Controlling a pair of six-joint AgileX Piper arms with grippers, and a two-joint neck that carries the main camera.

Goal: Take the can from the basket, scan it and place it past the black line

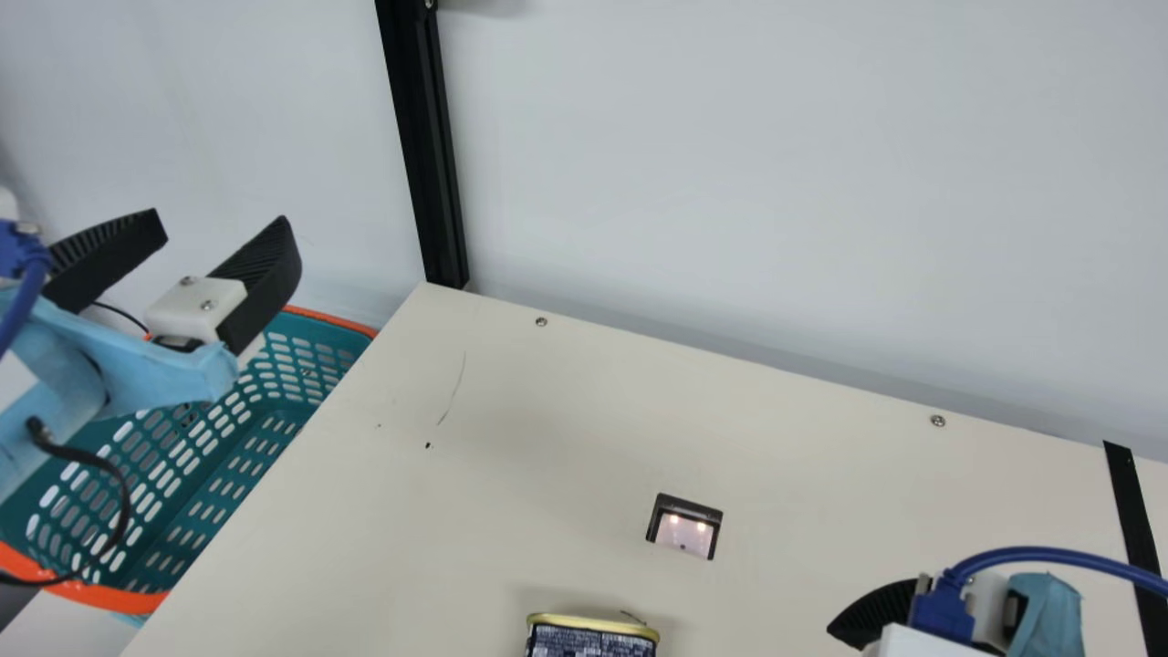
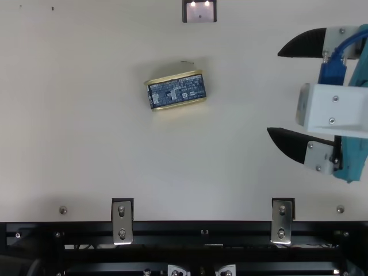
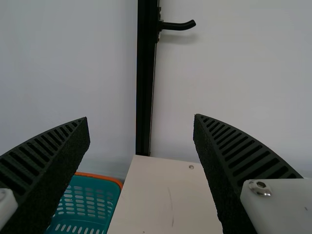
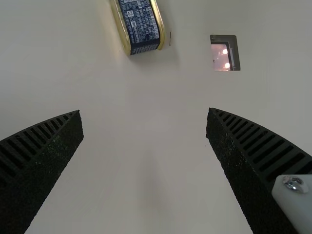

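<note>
- Pale wall [image 1: 776, 182] rising at the back, and folks, that's the widest thing in the room from here!
- Below it, the cream tabletop [image 1: 511, 438], spreading right across the middle.
- Just beside it, the teal basket [image 1: 109, 598], orange rim, slotted sides.
- Up the wall by the table's corner goes a black post [image 1: 424, 146].
- Here's the left gripper [image 1: 222, 224], raised by the basket, jaws spread well apart.
- And over on the other side, the right gripper [image 2: 273, 92], above the tabletop, its jaws wide open too, tips aimed towards the can's side of the table!
- The black line [image 1: 1136, 520] runs across the tabletop, out beyond that right gripper.
- There's the can [image 2: 176, 92]! On its side on the tabletop, dark blue printing up, gold rims along its long edges, between basket and line, well apart from the right jaws.
- Near it, the scanner window [image 1: 684, 526], set into the table, two lights glowing.
- Tiniest of all, a screw head [image 1: 938, 421] towards the far edge.
</note>
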